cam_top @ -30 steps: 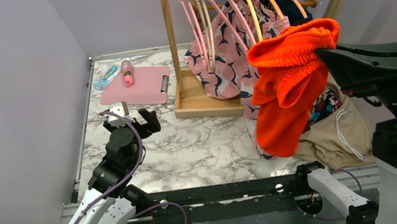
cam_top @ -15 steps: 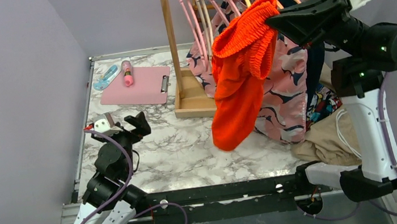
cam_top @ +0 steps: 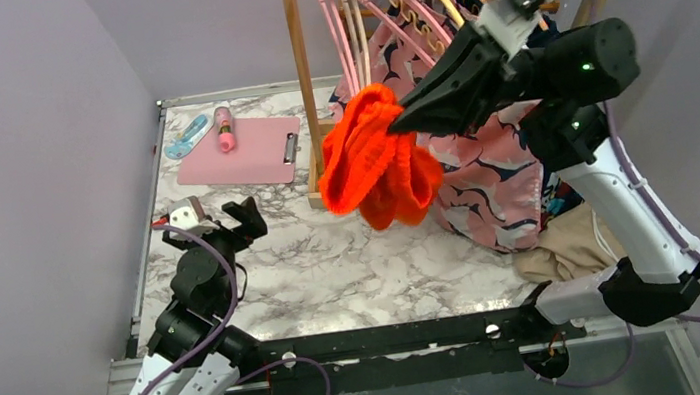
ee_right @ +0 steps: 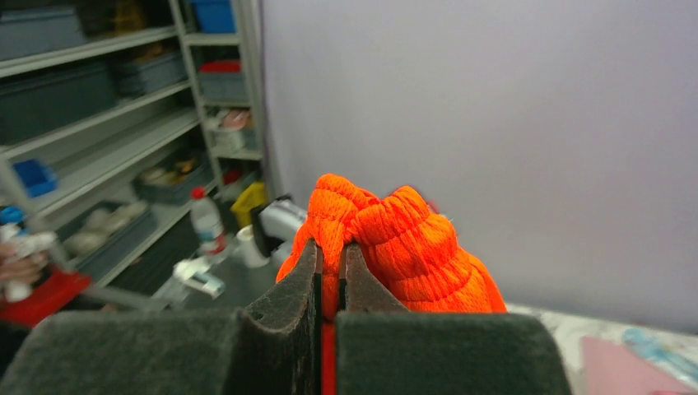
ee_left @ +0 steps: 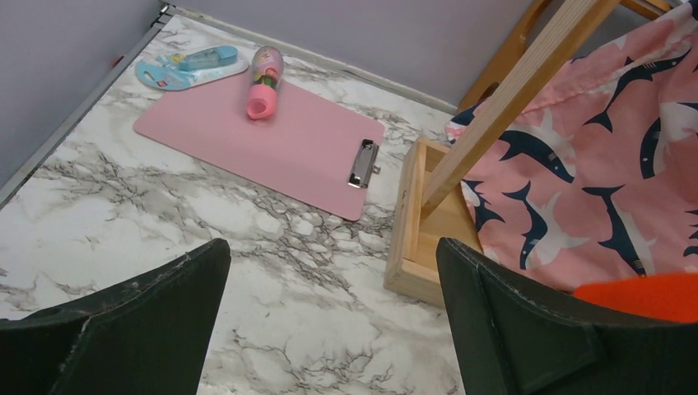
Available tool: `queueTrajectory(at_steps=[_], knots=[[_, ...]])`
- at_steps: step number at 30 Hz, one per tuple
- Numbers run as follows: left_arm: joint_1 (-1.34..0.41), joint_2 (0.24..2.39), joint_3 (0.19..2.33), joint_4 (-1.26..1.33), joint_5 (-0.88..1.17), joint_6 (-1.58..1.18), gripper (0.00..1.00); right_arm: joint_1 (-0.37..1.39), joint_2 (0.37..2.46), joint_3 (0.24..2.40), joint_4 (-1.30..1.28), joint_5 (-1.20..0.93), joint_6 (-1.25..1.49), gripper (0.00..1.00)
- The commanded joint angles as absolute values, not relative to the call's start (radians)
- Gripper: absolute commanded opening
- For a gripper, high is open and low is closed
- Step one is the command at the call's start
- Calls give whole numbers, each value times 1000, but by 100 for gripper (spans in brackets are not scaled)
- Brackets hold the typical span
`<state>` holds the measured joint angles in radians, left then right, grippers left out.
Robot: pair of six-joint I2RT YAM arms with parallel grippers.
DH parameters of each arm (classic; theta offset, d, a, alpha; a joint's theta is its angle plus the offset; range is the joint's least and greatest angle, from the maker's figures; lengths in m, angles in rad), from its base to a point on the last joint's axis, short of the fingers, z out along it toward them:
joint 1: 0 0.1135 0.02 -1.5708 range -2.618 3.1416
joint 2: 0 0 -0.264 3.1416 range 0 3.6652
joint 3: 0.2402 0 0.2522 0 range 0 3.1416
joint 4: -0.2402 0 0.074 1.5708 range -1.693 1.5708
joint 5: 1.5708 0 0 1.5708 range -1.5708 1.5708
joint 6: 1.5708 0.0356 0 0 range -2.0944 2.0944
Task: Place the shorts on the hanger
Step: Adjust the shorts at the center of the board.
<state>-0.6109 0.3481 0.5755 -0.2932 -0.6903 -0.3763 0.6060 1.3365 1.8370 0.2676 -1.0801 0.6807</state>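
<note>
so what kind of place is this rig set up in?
Probably a robotics lab test cell, not a home: a marble-print table boxed in by plain lavender panels, a small wooden clothes rack as a prop, and stocked storage shelving in the right wrist view.

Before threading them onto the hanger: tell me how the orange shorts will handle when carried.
Probably floppy: the shorts sag in bunched folds below the right gripper. Likely light, since a thin pinch of fabric between the fingers carries the whole bundle. The textured weave looks grippy rather than slippery.
</note>
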Motion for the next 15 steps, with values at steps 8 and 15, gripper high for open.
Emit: queueTrajectory(at_steps=[8, 15], knots=[[-615, 345, 565, -277, -751, -350, 98, 888, 1196, 1348, 55, -895, 288, 1], [-615, 345, 555, -266, -755, -339, 98, 890, 1066, 1123, 21, -541, 169, 1]])
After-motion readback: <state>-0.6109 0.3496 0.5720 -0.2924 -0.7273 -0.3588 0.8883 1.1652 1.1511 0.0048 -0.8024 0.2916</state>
